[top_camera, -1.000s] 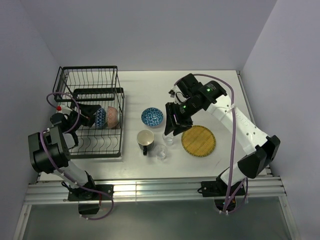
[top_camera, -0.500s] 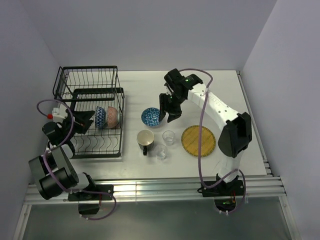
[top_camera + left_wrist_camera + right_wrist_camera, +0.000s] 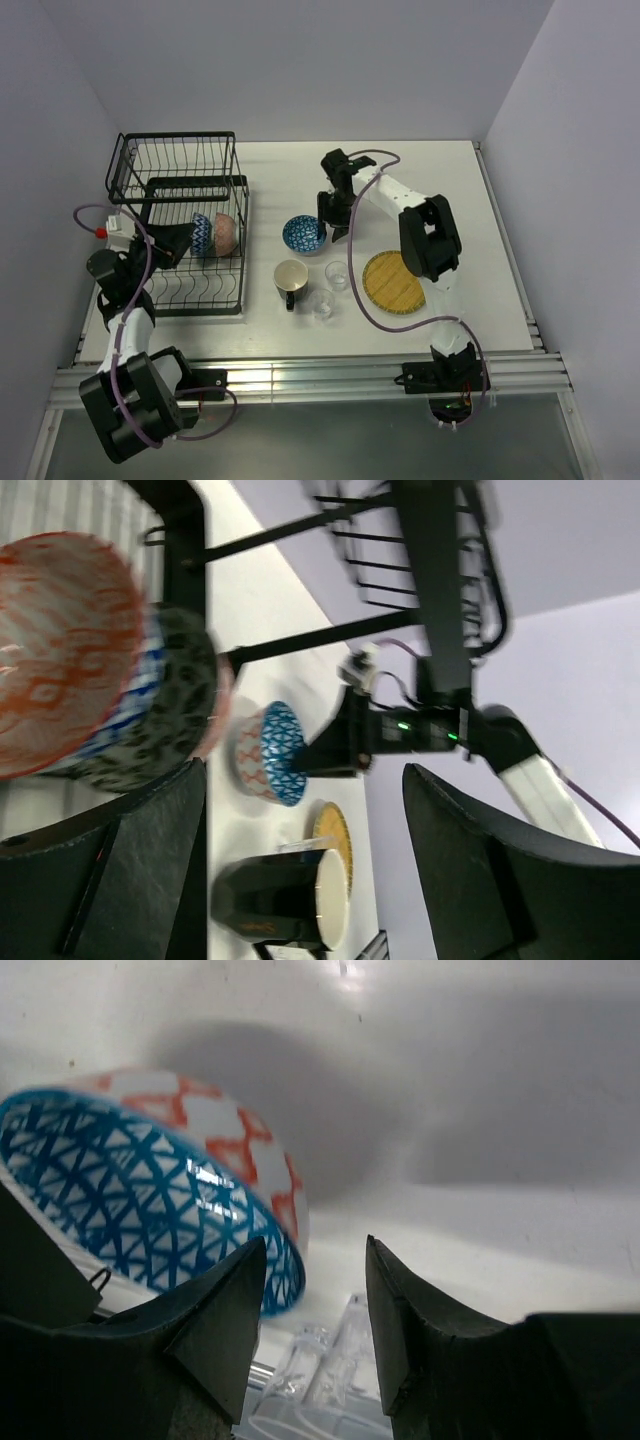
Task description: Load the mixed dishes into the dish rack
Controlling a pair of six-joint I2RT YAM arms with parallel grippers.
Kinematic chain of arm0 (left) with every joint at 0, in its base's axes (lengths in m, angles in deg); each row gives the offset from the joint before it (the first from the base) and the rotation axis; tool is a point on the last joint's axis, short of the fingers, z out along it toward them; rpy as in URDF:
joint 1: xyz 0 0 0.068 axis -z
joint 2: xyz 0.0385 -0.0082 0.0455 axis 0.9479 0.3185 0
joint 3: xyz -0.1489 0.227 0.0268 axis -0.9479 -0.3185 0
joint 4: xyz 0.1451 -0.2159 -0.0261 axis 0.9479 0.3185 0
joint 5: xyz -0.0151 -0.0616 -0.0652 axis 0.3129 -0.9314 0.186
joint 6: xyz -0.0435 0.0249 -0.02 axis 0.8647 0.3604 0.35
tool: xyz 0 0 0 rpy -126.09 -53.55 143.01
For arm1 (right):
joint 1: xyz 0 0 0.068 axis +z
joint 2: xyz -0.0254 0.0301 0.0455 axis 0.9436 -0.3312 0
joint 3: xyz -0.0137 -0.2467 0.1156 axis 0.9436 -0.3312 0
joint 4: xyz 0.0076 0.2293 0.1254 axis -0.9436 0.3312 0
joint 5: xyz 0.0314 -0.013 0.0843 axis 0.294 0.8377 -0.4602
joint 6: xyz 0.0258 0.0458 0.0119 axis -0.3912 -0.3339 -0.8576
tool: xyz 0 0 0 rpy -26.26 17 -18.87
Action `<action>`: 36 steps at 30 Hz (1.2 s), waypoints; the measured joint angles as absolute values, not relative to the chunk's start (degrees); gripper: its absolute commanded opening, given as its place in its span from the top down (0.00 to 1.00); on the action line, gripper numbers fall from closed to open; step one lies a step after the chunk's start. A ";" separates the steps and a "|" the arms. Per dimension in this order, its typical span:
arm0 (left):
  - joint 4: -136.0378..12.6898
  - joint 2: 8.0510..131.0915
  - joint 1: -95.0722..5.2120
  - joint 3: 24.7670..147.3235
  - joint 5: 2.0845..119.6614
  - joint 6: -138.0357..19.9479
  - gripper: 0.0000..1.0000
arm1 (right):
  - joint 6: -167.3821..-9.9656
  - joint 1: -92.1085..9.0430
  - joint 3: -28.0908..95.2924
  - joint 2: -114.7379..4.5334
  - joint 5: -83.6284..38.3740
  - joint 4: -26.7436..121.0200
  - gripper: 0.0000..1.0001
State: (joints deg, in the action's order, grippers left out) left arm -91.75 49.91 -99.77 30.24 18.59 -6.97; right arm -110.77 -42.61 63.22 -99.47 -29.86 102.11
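My right gripper [image 3: 312,1260] hangs with fingers apart at the rim of the blue bowl [image 3: 150,1190], on the table [image 3: 450,180] right of the dish rack [image 3: 180,160], where a shallow pinch could tip it.

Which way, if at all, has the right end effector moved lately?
Yes: the right end effector moved left, away from the yellow plate, to beside the blue bowl.

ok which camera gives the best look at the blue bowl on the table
Top external: the bowl shows whole, rim up, between the rack and the right hand. The right wrist view is closer but its fingers hide the lower part; the left wrist view shows it small, side-on, slightly blurred.
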 measured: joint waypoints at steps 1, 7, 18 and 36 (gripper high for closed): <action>-91.03 49.36 -98.72 30.96 18.63 -6.40 0.16 | -110.74 -42.45 64.09 -100.91 -30.17 101.85 0.48; -79.51 45.96 -91.68 45.80 23.60 -9.04 0.08 | -110.48 -42.30 66.15 -104.65 -31.50 100.47 0.89; -53.88 54.94 -59.81 89.36 39.57 -30.37 0.18 | -111.60 -42.26 68.09 -103.38 -26.54 104.12 1.00; -17.73 78.76 -7.92 105.12 72.38 -62.94 0.13 | -108.82 -40.62 52.12 -59.58 -32.11 118.22 1.00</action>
